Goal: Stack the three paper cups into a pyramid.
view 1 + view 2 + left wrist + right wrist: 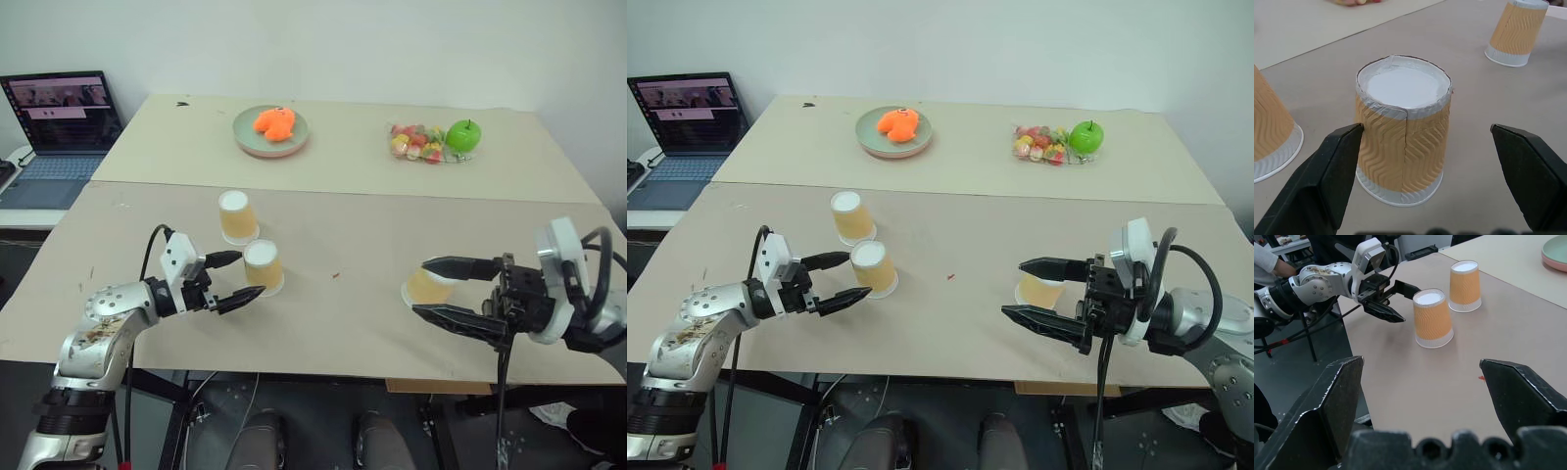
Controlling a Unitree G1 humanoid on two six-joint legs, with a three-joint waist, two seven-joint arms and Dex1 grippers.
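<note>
While all three paper cups are standing upside down on the brown table, none is sitting on another. Two are sitting close together left of centre in the head views: the near cup and, just behind and to its left, the far cup, the pair near each other but apart. The third cup is standing alone at the lower right, well apart from them.

The left gripper is reaching in from the lower left with its jaws spread wide, gripping nothing; the near cup is sitting just beyond the fingertips, and in the left wrist view one finger is lying just beside the cup wall, contact not clear. The right gripper is coming in from the lower right, jaws likewise gaping and empty, its two black fingers bracketing the third cup above and below in the frame; touching cannot be told.

Further back, on the paler table, a green plate is carrying an orange toy. At upper right a green apple is sitting beside a bag of sweets. A laptop is standing open at the upper left.
</note>
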